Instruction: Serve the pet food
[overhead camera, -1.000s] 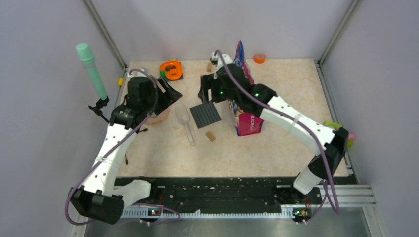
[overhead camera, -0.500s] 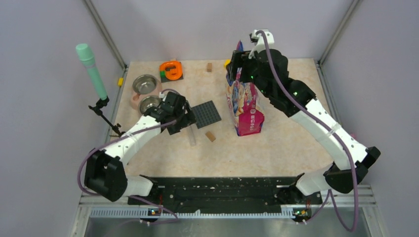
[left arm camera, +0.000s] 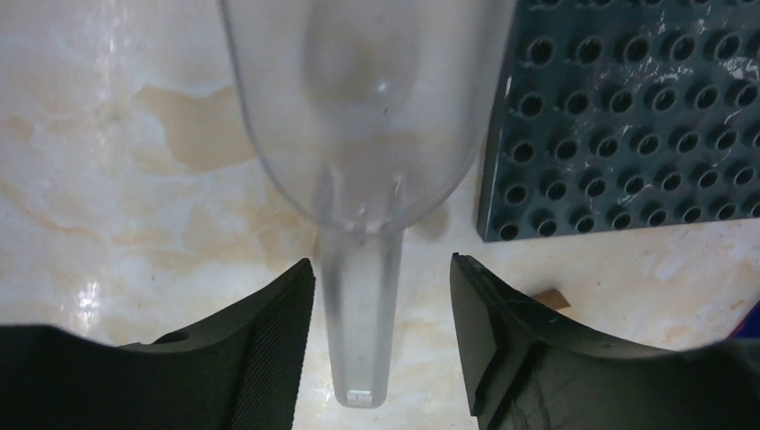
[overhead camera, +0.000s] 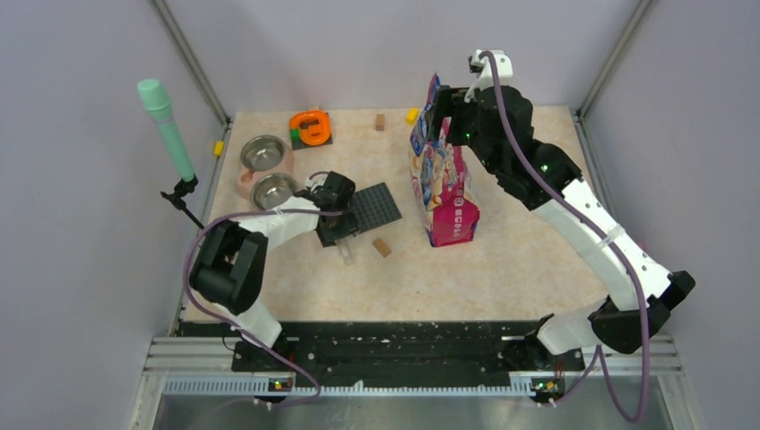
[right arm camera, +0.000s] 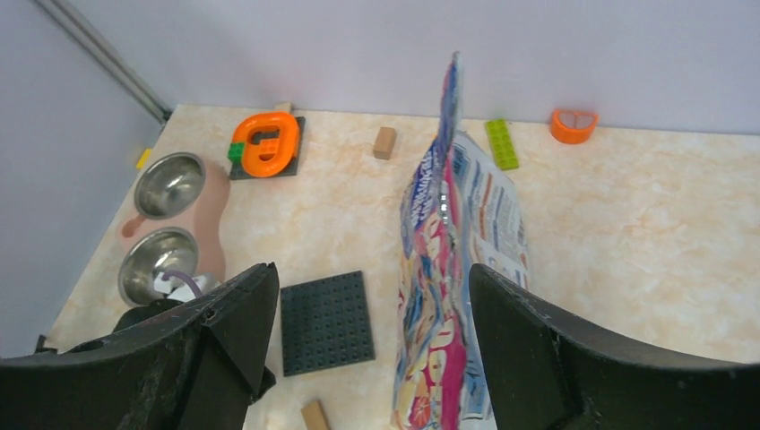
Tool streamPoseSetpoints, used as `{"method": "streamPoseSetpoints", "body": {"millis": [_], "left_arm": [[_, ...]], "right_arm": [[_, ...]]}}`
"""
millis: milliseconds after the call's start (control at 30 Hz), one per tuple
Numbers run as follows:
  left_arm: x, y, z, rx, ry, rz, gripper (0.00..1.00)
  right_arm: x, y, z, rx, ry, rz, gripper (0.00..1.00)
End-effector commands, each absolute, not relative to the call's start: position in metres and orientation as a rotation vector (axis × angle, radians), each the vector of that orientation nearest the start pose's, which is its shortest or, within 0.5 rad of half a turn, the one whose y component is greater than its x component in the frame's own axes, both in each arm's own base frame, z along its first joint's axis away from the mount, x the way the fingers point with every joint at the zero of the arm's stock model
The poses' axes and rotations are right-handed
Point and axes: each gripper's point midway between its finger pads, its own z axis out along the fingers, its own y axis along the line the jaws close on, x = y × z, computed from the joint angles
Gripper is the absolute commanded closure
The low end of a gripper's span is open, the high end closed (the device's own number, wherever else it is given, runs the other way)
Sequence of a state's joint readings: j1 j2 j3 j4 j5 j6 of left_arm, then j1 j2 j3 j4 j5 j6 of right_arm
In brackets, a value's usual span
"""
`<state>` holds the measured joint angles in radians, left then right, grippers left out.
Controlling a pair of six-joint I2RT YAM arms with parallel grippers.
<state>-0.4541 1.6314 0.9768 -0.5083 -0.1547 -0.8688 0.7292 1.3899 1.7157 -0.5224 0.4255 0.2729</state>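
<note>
The left arm is folding in tighter than half a second ago, its claw shifting along the scoop toward the handle. The cat food bag point(overhead camera: 445, 193) is standing upright mid-surface point(overhead camera: 502, 269), right of the dark studded plate point(left arm camera: 627, 116). The right claw point(overhead camera: 448, 115) is hovering released, fingers spread wide at the bag's top edge. The left claw point(left arm camera: 381, 269) is hanging released, fingers flanking the clear scoop point(left arm camera: 358, 134) handle without touching it.
</note>
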Motion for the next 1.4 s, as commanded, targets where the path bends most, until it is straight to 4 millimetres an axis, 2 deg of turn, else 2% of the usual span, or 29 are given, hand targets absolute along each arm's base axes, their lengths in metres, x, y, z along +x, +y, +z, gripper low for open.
{"method": "streamPoseSetpoints", "body": {"millis": [0, 133, 267, 367, 500, 633, 833, 900, 1133, 1167, 1233, 1333, 1367], "left_arm": [[0.343, -0.163, 0.047, -0.557, 2.582, -0.183, 0.44], [0.348, -0.167, 0.039, -0.535, 2.616, -0.162, 0.68], [0.356, -0.167, 0.040, -0.427, 2.620, -0.150, 1.00], [0.368, -0.180, 0.040, -0.220, 2.646, -0.229, 1.00], [0.379, -0.191, 0.034, -0.006, 2.706, -0.239, 1.00], [0.394, -0.196, 0.035, 0.038, 2.690, -0.235, 1.00], [0.415, -0.198, 0.049, 0.044, 2.655, -0.262, 1.00], [0.412, -0.200, 0.050, 0.086, 2.667, -0.278, 1.00], [0.389, -0.183, 0.041, 0.217, 2.721, -0.211, 1.00], [0.387, -0.182, 0.040, 0.226, 2.732, -0.214, 0.98], [0.384, -0.183, 0.040, 0.231, 2.757, -0.226, 0.84], [0.384, -0.182, 0.044, 0.217, 2.775, -0.229, 0.56], [0.385, -0.181, 0.048, 0.207, 2.772, -0.231, 0.51]], "right_arm": [[0.359, 0.201, 0.436, -0.010, 1.736, 0.308, 0.20], [0.362, 0.190, 0.433, 0.010, 1.740, 0.294, 0.20], [0.368, 0.180, 0.427, 0.031, 1.761, 0.277, 0.20], [0.372, 0.173, 0.425, 0.048, 1.769, 0.287, 0.20], [0.377, 0.167, 0.422, 0.063, 1.775, 0.289, 0.20], [0.379, 0.164, 0.418, 0.073, 1.784, 0.289, 0.20], [0.380, 0.159, 0.408, 0.086, 1.813, 0.291, 0.20], [0.380, 0.155, 0.407, 0.092, 1.814, 0.283, 0.20], [0.382, 0.144, 0.399, 0.077, 1.842, 0.252, 0.20], [0.383, 0.144, 0.395, 0.059, 1.862, 0.247, 0.20], [0.387, 0.146, 0.388, 0.036, 1.900, 0.241, 0.20], [0.393, 0.151, 0.378, -0.005, 1.952, 0.252, 0.18], [0.394, 0.154, 0.374, -0.020, 1.970, 0.258, 0.18]]}}
